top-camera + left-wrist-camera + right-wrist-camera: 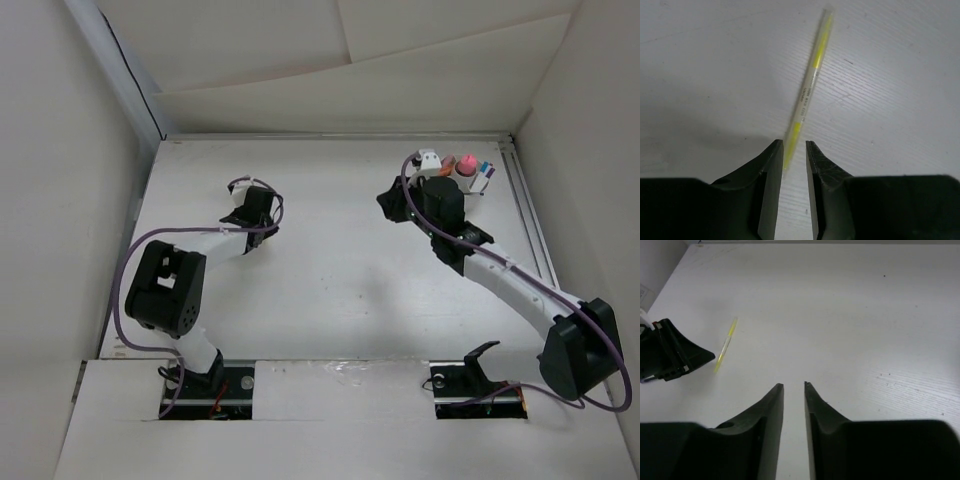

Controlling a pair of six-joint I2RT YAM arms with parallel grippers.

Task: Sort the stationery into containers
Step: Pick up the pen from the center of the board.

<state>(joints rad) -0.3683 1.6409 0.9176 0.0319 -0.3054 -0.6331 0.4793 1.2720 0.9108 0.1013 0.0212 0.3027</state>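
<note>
The yellow pen (pixel 807 90) lies slanted on the white worktop (pixel 900 60), on the left half and well apart from the cup. Its near end sits between the fingers of my left end effector (pixel 794 145). Those jaws stand only narrowly apart around that end. The pen hugs one finger, and a thin strip of worktop seems to show on its other side. The pen also looks blurred, so I cannot tell whether I am truly pinching it or only bracketing it.

The round white cup (pixel 467 178) stands in the far right corner of the worktop. A pink-capped tube (pixel 465 161) and a few other pieces already stand up out of it. My right end effector (pixel 794 386) is beside that corner with its jaws a little apart and nothing between them. From its own camera I can see the pen and my left arm across the bare surface.

I judge that much of the sorting is done and that the step in hand is the pickup of this pen. Next I need a firm clamp near the pen's end and a straight lift so it does not swing or slip out. Then comes a long carry across to the cup. The pen must tip upright over a free compartment, without knocking what is already in there.
</note>
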